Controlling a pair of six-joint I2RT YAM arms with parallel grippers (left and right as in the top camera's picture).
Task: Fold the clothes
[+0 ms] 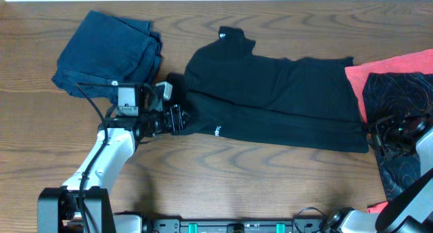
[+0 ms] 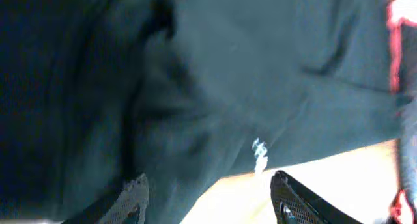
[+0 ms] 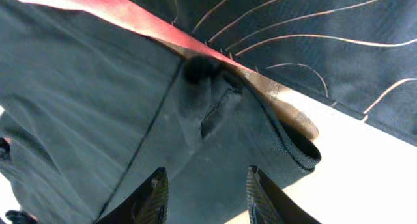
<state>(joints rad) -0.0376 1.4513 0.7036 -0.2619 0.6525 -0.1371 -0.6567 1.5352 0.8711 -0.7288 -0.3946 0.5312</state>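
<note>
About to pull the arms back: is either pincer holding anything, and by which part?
Nothing looks held. The left pincer stands open at one end of the black T-shirt, the right pincer open at the other, cloth lying loose beneath both.

No wording can be read. The plain black short-sleeved T-shirt (image 1: 270, 91) bears a small white logo print (image 1: 218, 132) and a small white neck tag (image 1: 223, 34), both illegible.
</note>
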